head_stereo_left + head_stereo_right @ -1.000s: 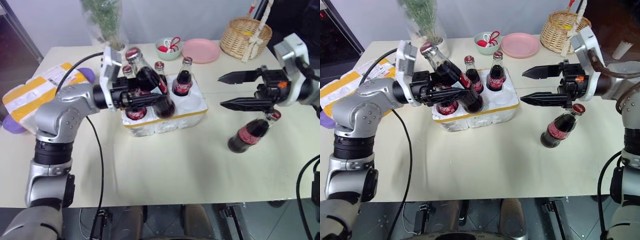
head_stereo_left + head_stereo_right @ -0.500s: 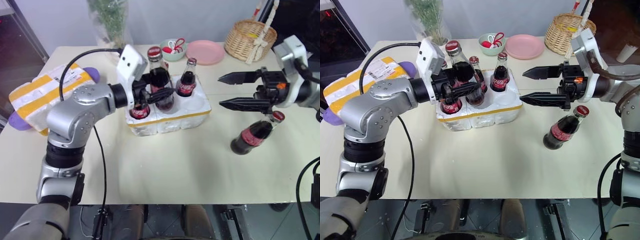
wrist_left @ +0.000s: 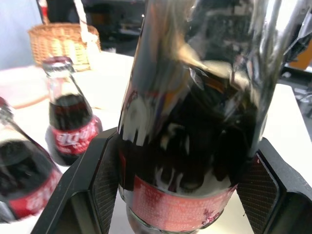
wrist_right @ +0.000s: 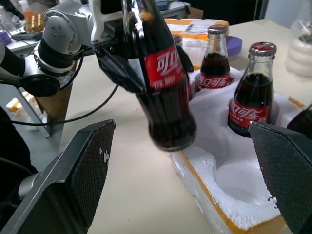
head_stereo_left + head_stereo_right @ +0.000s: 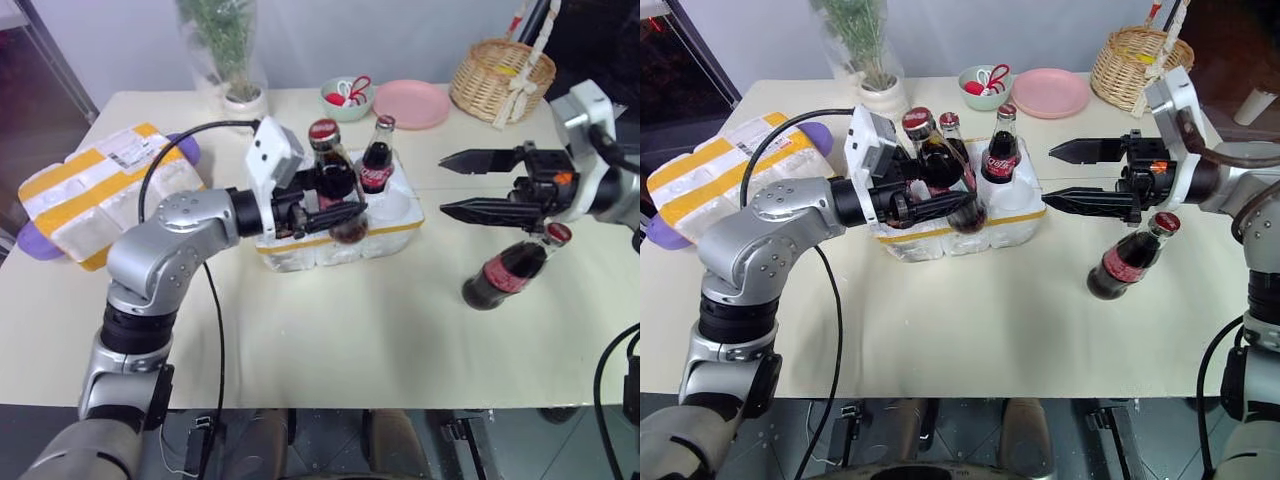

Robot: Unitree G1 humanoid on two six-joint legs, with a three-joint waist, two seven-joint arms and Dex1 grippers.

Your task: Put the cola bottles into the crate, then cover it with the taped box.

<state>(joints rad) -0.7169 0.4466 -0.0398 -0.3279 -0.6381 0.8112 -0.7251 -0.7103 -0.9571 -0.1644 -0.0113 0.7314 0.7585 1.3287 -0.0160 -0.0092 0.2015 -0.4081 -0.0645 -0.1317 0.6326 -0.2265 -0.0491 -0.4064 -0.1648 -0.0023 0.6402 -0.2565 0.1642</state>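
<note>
**Seating the held bottle in the near middle well**

Left gripper [image 5: 335, 208] clamped on one of the cola bottles [image 5: 330, 185], fingers pinching its dark body on both sides, base hanging over the near rim of the crate [image 5: 385, 232]. Roughly upright in the head views, base tipped a little toward the near edge in the right wrist view. Other bottles already standing in the crate; the far right one [image 5: 376, 160] plain to see, the ones behind the arm partly hidden, so exact count hard to tell. Right gripper [image 5: 482, 186] hanging with fingers wide apart, holding nothing, just above and to the left of a last bottle [image 5: 505, 270] standing on the table to the right of the crate. Taped box [image 5: 90, 190] well apart at the far left of the table.

To do it well, probably: straighten the bottle first, then centre the base over the empty well before lowering. Keep clear of the neighbouring necks, which stand close. Lower until the base sits inside the foam, not on the rim. Loosen the grip only once the bottle stands unaided, then draw back level to avoid clipping caps.
</note>
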